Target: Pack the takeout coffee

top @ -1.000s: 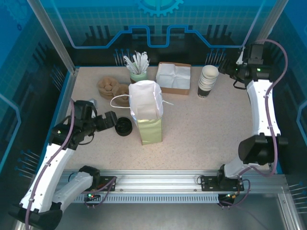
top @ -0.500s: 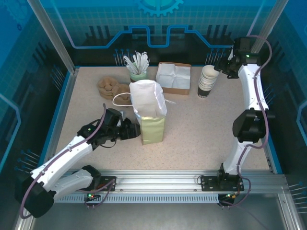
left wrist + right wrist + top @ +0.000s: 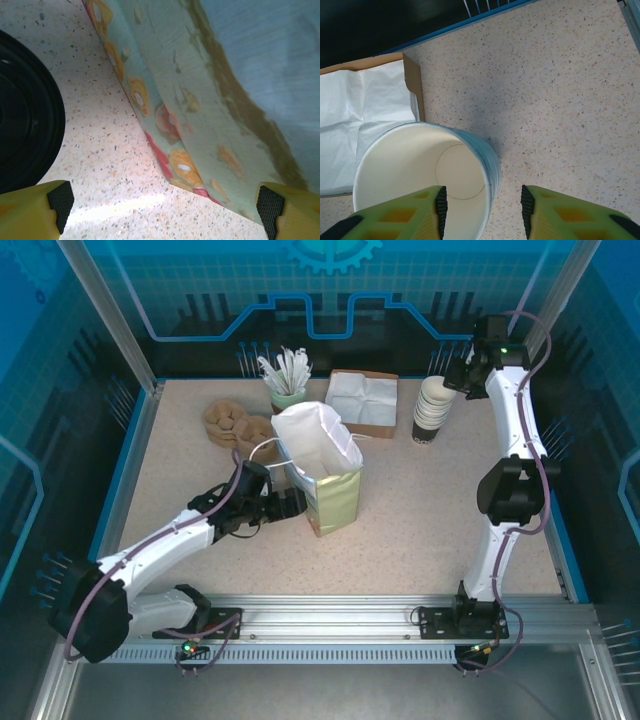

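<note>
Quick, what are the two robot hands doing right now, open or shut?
Left gripper: open, holding nothing, fingers by the bag.
Right gripper: open, fingers straddling the wall of the top cup, not pinching it yet.

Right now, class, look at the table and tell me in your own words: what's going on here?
The left arm reaches to the side of the standing paper bag, jaws wide open about halfway up it, with a black lid on the table beside them. The right arm is over the stack of paper cups at the far right, jaws open astride the rim of the top cup, one inside and one outside. Nothing is gripped yet.
</note>
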